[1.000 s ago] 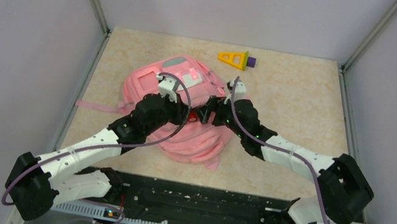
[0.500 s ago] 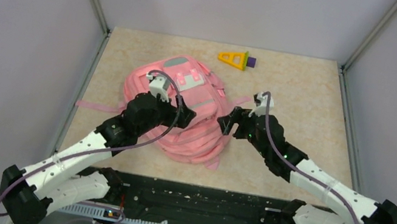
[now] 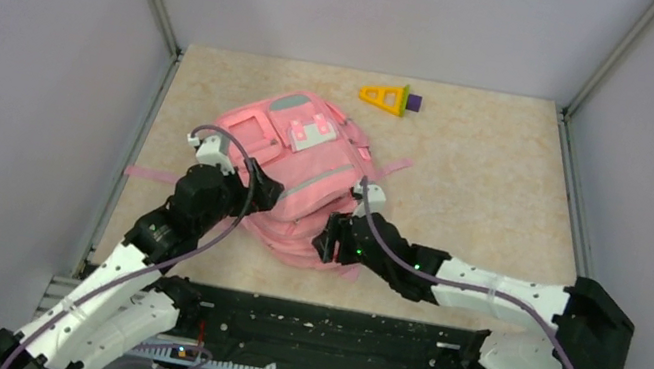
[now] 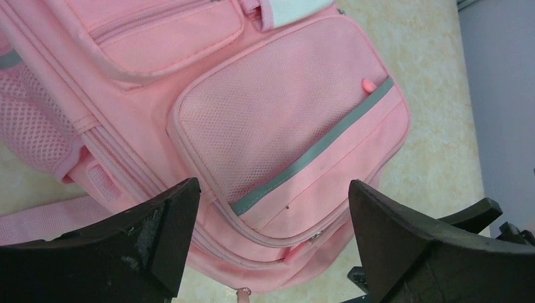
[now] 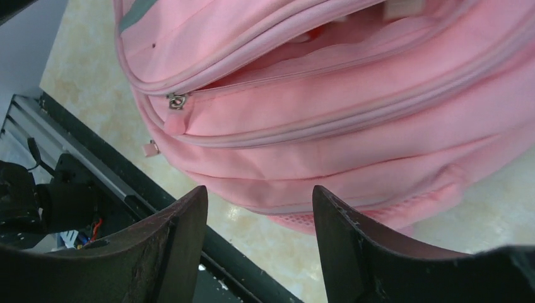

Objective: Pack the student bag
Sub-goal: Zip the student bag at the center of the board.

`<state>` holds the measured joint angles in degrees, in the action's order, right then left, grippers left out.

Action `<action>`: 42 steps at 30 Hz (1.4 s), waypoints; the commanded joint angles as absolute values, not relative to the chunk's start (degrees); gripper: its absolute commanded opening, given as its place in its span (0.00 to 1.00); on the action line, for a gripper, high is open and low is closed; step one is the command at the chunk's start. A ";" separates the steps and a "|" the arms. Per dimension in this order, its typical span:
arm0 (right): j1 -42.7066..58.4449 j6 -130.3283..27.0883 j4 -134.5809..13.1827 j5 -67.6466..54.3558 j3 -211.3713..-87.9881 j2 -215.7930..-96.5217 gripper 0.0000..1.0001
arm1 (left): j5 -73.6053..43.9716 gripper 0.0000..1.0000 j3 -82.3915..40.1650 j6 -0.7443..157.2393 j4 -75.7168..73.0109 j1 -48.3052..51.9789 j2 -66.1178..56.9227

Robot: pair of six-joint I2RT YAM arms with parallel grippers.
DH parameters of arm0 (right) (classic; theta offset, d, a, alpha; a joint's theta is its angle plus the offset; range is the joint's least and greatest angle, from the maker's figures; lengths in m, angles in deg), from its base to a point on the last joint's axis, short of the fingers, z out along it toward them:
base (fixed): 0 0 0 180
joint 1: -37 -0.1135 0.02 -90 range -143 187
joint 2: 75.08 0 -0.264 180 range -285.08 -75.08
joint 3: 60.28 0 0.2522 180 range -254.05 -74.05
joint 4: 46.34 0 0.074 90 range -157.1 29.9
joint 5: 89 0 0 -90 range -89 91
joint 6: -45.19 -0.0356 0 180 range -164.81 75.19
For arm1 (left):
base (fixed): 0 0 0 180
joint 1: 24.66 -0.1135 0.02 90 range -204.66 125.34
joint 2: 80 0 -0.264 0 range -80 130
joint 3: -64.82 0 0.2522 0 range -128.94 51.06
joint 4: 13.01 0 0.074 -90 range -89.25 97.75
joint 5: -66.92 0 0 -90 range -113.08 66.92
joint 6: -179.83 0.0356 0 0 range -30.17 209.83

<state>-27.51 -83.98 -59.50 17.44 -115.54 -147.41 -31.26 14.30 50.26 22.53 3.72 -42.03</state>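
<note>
The student bag [image 3: 301, 165], a large pink backpack, lies flat in the middle of the table with its front pockets facing up. My left gripper [image 3: 267, 188] hovers over the bag's near-left part, open, with nothing between its fingers. In the left wrist view the mesh pocket and grey strip of the bag [image 4: 284, 113] fill the frame above the left gripper [image 4: 271, 189]. My right gripper [image 3: 325, 243] is at the bag's near edge, open and empty. In the right wrist view the bag [image 5: 328, 120] shows a partly open zip with its pull [image 5: 175, 101], just beyond the right gripper [image 5: 258, 189].
A yellow triangular toy with a purple piece [image 3: 387, 97] lies at the back of the table. A pink strap [image 3: 152, 174] trails left from the bag. The black base rail [image 3: 327, 332] runs along the near edge. Walls enclose the table on three sides.
The left gripper opened and drew back towards the near left. The right arm swung from the bag's right side down to its near edge, and its jaws narrowed somewhat.
</note>
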 commanded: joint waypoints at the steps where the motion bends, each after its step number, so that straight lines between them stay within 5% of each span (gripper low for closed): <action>1: -30.79 -84.85 -55.75 18.59 -122.64 -153.85 0.59 | -29.67 0.92 17.18 47.48 22.72 2.03 -41.08; 21: -32.81 -85.61 -58.08 24.43 -135.87 -168.30 0.50 | -26.59 0.65 25.89 40.96 11.74 0.13 -42.90; 30: -32.83 -85.60 -61.16 30.28 -137.48 -171.24 0.28 | -25.68 0.52 28.01 40.24 8.27 -0.41 -40.13; 37: -32.81 -85.85 -61.63 32.11 -136.37 -170.61 0.01 | -28.77 0.39 29.22 41.52 8.88 -0.51 -39.57; 42: -32.84 -86.00 -63.61 35.16 -134.77 -168.59 0.00 | -31.96 0.28 29.69 43.12 9.13 -0.77 -38.96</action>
